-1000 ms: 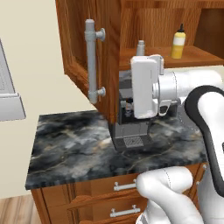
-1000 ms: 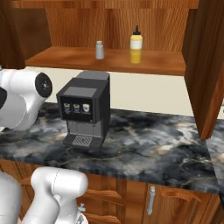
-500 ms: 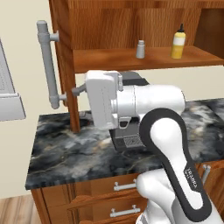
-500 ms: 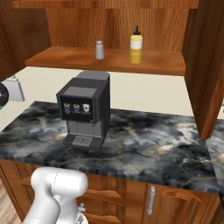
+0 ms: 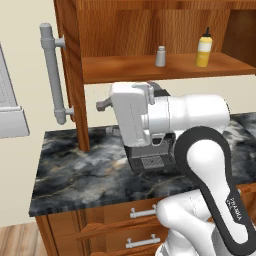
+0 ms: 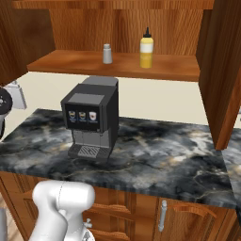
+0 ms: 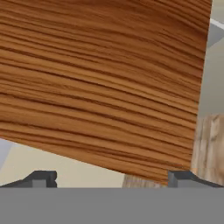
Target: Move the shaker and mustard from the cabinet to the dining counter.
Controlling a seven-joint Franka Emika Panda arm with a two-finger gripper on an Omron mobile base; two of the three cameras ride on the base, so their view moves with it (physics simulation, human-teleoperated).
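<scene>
Kitchen corner here: dark marbled stone counter [image 6: 155, 155] under an open reddish wood cabinet [image 6: 122, 63]. On the cabinet shelf the grey shaker [image 6: 107, 53] stands just left of the yellow mustard [image 6: 146, 49], with bare shelf on both sides of the pair. A black coffee machine [image 6: 92, 117] sits on the counter right below the shelf. The swung-out door [image 5: 70, 75] with its bar handle [image 5: 52, 75] hangs left of the shelf; the gripper [image 7: 111, 177] is up close to that door panel, fingers spread wide, holding nothing.
</scene>
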